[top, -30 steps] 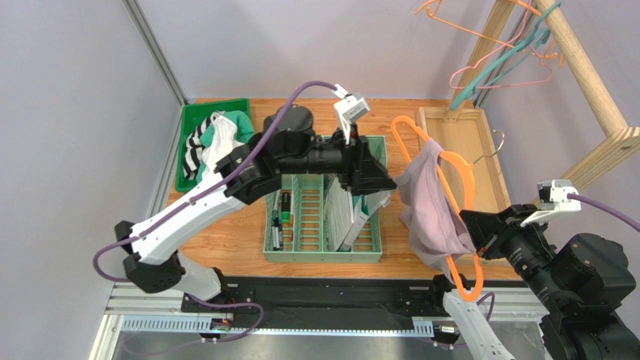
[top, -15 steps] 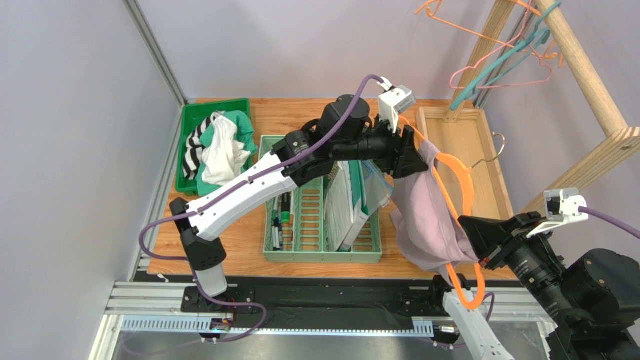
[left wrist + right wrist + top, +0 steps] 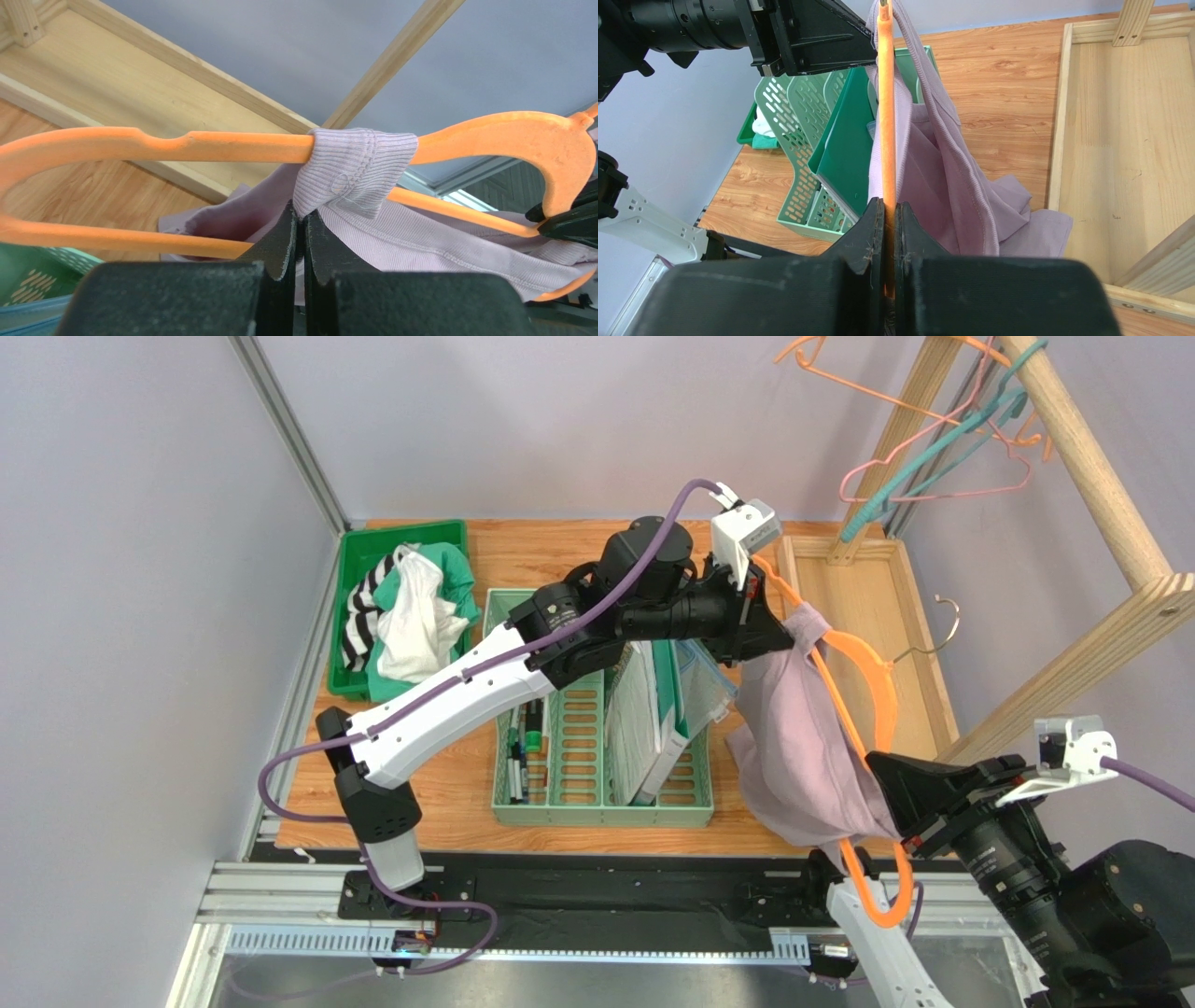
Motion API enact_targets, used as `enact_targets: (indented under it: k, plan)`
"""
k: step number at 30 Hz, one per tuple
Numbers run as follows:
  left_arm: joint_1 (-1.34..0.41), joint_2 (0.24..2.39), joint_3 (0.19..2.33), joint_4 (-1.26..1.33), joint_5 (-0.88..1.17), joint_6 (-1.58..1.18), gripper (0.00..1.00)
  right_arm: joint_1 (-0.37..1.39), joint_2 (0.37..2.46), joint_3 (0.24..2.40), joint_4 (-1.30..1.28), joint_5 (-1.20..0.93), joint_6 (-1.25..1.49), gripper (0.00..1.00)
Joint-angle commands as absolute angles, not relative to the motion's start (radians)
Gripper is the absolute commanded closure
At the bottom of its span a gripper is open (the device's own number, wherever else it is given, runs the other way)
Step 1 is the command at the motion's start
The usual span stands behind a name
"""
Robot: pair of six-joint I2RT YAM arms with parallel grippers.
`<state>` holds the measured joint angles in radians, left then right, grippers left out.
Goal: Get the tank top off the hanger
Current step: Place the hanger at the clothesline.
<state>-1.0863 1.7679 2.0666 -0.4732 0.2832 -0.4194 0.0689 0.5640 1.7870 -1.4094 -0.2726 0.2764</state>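
Left hand (image 3: 302, 234), fingers closed, pinches the tank top (image 3: 365, 164) strap; right hand (image 3: 887, 217), closed, clamps the orange hanger (image 3: 887, 105).

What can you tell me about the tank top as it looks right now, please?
The tank top is pale lilac ribbed knit. One strap loops over an arm of the orange hanger; the body sags below it in loose folds. The left fingers pinch the strap just under the hanger; the right fingers clamp the hanger itself, cloth alongside.
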Motion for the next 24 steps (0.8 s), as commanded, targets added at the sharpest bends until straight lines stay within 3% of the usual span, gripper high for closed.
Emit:
enact_targets:
  k: [1, 16, 24]
  plan:
    - [-1.089, 1.709, 2.102, -0.495, 0.164, -0.354, 1.0, 0.071, 0.523, 1.784, -1.505, -0.235, 0.279, 1.0]
    - [-0.91, 1.724, 2.155, -0.45, 0.06, -0.483, 1.0, 0.077, 0.448, 1.759, -1.628, -0.291, 0.218, 1.0]
    - [-0.881, 1.747, 2.131, -0.486, 0.068, -0.543, 1.0, 0.074, 0.465, 1.867, -1.618, -0.227, 0.227, 1.0]
